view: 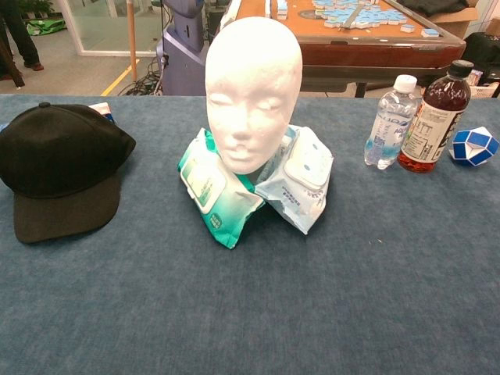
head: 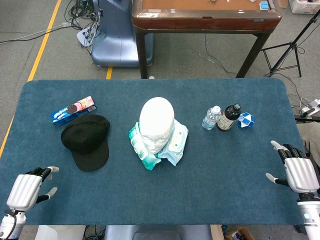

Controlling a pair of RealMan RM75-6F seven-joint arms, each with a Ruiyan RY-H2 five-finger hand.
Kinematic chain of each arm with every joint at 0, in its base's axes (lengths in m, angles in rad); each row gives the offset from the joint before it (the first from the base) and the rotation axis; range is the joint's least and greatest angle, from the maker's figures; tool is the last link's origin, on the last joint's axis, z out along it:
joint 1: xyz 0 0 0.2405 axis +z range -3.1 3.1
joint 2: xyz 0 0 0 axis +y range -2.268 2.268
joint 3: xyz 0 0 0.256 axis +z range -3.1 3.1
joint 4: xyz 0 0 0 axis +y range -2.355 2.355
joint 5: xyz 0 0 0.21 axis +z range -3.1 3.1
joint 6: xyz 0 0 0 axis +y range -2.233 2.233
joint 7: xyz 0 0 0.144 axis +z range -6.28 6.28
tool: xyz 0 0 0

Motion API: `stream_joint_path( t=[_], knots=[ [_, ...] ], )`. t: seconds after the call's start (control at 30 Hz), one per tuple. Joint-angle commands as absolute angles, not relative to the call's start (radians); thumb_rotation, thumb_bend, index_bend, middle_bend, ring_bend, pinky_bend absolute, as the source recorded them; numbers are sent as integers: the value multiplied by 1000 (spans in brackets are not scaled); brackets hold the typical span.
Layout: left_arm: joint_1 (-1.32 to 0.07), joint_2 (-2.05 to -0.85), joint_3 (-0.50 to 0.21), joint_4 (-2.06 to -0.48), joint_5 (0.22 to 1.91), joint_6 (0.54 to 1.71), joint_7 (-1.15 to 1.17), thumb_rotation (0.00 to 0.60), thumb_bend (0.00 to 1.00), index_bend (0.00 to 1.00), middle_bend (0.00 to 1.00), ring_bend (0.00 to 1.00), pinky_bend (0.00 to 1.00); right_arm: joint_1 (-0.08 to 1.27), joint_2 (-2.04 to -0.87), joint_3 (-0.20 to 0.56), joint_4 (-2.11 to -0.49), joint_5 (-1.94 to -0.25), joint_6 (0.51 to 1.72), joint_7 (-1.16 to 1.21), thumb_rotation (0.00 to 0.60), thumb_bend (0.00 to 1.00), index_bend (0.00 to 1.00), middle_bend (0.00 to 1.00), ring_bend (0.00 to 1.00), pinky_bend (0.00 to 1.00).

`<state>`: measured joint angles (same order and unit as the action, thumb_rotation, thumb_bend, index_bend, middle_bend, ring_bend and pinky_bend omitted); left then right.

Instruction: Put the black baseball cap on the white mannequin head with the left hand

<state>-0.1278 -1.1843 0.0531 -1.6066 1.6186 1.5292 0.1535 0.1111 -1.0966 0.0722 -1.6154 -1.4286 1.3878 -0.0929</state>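
Note:
The black baseball cap (head: 86,140) (view: 60,168) lies flat on the blue table, left of centre, brim toward the front edge. A white mannequin head (head: 156,123) (view: 253,92) stands upright in the middle, bare, propped on wet-wipe packs (head: 172,145) (view: 258,187). My left hand (head: 27,190) hovers near the front left corner, empty, fingers apart, well short of the cap. Near the front right edge my right hand (head: 296,170) is also empty with fingers spread. Neither hand shows in the chest view.
A cookie box (head: 74,110) lies behind the cap. Right of the head stand a small water bottle (head: 211,118) (view: 390,121), a dark drink bottle (head: 229,117) (view: 430,117) and a blue-white puzzle toy (head: 245,120) (view: 474,146). A wooden table (head: 205,20) stands beyond.

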Motion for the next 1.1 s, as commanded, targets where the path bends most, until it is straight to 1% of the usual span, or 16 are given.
stream_joint_path(
  t=[0.03, 0.3, 0.43, 0.57, 0.63, 0.7, 0.8, 0.97, 1.1],
  knots=[
    [-129, -1184, 55, -1608, 1624, 1522, 159, 600, 160, 359, 526, 435, 611, 117, -1099, 70, -1617, -1427, 1379, -102, 600, 0, 148, 281, 169, 215],
    [-144, -1192, 57, -1638, 1608, 1457, 180, 600, 161, 358, 525, 435, 611, 116, -1097, 70, -1620, -1428, 1381, -93, 600, 0, 148, 281, 169, 215],
    [-156, -1215, 52, -1671, 1636, 1453, 211, 600, 160, 360, 524, 435, 611, 120, -1091, 67, -1617, -1429, 1371, -79, 600, 0, 148, 281, 169, 215],
    [-173, -1247, 47, -1707, 1673, 1444, 271, 600, 161, 394, 527, 439, 611, 122, -1080, 66, -1618, -1438, 1371, -55, 600, 0, 148, 282, 169, 215],
    [-184, -1270, 37, -1720, 1682, 1436, 300, 600, 161, 421, 566, 447, 611, 119, -1075, 65, -1618, -1446, 1378, -43, 600, 0, 148, 282, 169, 215],
    [-196, -1290, 28, -1728, 1682, 1421, 319, 600, 153, 463, 627, 461, 611, 117, -1071, 63, -1618, -1453, 1384, -30, 600, 0, 148, 282, 169, 215],
    [-220, -1310, 11, -1751, 1655, 1376, 355, 600, 98, 519, 694, 485, 612, 112, -1064, 61, -1616, -1462, 1393, -11, 600, 0, 148, 282, 169, 215],
    [-257, -1369, -42, -1766, 1581, 1325, 430, 600, 40, 567, 764, 519, 613, 107, -1057, 60, -1612, -1469, 1403, 14, 600, 0, 148, 282, 169, 215],
    [-283, -1425, -70, -1745, 1545, 1303, 455, 600, 19, 604, 813, 551, 615, 107, -1055, 60, -1610, -1469, 1403, 22, 600, 0, 148, 282, 169, 215]
  ],
)
